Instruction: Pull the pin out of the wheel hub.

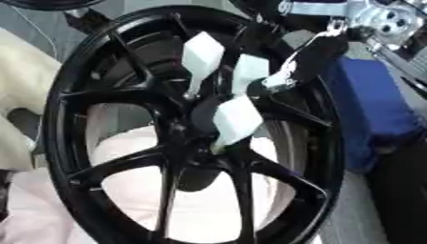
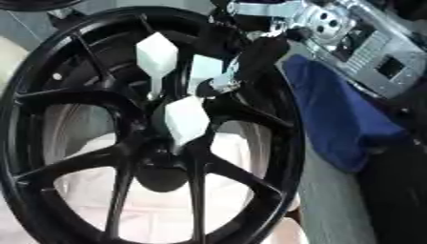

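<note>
— Any writing to read?
— None legible. Three white pins (image 1: 203,56) stick out around the centre of the black wheel hub (image 1: 192,128).
— The right hand (image 1: 313,59)?
— Its fingers are by the upper-right pin, not closed on it; blue cloth (image 1: 371,112) to the right.

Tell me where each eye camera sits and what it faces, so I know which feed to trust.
Left eye view: in the head, facing the black wheel hub and its three white pins; the right robot hand reaches in from upper right.
Right eye view: same head, slightly rightward; shows more of the silver arm and blue cloth.
Shared: hub, pins, right robot hand at the upper-right pin; its fingers are unclear.
</note>
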Robot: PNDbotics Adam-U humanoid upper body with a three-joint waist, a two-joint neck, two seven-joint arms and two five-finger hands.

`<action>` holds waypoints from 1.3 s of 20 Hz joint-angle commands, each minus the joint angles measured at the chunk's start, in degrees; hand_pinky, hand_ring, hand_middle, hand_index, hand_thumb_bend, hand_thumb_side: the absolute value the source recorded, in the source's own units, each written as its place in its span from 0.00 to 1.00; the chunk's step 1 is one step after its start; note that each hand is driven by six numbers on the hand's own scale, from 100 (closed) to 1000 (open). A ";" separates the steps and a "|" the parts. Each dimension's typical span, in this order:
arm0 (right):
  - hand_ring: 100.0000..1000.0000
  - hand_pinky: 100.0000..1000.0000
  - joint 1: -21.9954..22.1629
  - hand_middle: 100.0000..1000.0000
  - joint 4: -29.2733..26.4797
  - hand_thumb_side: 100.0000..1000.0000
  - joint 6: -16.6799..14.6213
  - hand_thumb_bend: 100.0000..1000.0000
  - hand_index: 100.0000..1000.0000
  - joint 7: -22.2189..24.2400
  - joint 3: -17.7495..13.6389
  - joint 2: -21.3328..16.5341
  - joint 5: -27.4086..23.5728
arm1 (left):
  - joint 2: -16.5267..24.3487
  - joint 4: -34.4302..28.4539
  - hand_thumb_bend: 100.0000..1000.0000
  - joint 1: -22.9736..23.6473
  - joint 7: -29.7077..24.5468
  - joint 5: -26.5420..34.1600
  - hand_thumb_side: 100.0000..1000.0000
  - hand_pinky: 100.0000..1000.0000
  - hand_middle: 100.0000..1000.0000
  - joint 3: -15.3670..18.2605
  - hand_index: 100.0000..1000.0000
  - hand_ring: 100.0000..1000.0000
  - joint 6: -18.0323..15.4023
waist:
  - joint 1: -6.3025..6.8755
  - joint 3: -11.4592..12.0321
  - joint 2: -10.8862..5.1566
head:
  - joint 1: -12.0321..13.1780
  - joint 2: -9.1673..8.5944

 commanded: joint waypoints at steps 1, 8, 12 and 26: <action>0.76 0.75 -0.47 0.57 0.14 0.25 0.11 0.59 0.66 0.36 -0.48 -0.92 1.04 | 0.54 -0.86 0.05 -0.61 0.01 -0.19 0.61 0.97 0.46 0.24 0.67 0.52 0.18 | 0.30 -0.05 -0.87 | -0.40 -0.84; 0.73 0.72 -0.46 0.53 0.26 0.26 0.21 0.58 0.62 1.20 -0.18 -0.70 2.03 | 0.46 -0.86 0.05 -0.69 0.03 -0.28 0.61 0.97 0.46 0.27 0.67 0.52 0.21 | 0.30 -0.14 -0.86 | -0.62 -1.45; 0.72 0.72 -0.37 0.53 0.46 0.26 0.35 0.56 0.61 1.19 -0.09 -0.55 1.76 | 0.34 -0.86 0.05 -0.67 0.10 -0.34 0.61 0.97 0.46 0.32 0.67 0.52 0.30 | 0.29 -0.09 -0.84 | -0.61 -1.61; 0.65 0.71 -0.61 0.48 0.68 0.14 1.90 0.40 0.53 -0.57 0.15 -0.14 -1.29 | -0.01 -0.86 0.05 -0.50 0.52 -0.44 0.61 0.97 0.46 0.68 0.67 0.53 0.51 | 0.20 0.34 -0.87 | -0.72 -1.62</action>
